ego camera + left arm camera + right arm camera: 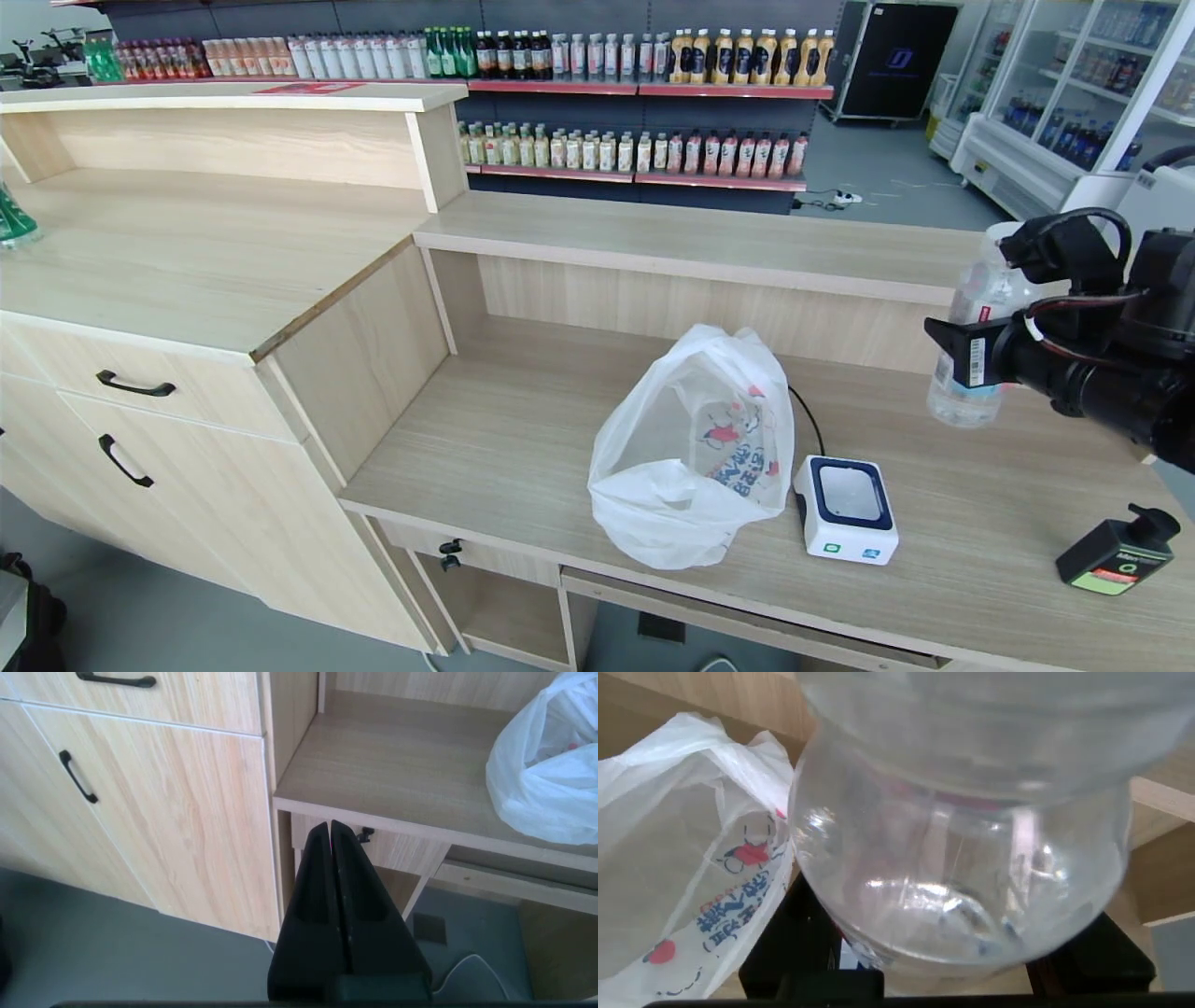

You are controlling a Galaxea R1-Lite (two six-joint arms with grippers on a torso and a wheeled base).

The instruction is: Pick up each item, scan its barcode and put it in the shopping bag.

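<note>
Clamping a clear, smooth plastic bottle [962, 399] around its body, the right gripper [1013, 303] holds it slightly tilted above the pale wood-grain counter [523, 439], at two o'clock from the bag [691, 448]. The bag is thin, white, crinkled film with its mouth open. A boxy white scanner [845, 509] with a dark-framed window sits just beside it at three o'clock. The left gripper [333, 840] has its black tapered fingers pressed together.

The surface [523, 439] is pale wood-grain board, smooth and matt. On it the shopping bag [653, 485] is thin, crinkled, translucent white plastic. Just beside the bag, the scanner [845, 509] is smooth white plastic with a glossy window. The bottle [976, 294] is clear glossy plastic.
</note>
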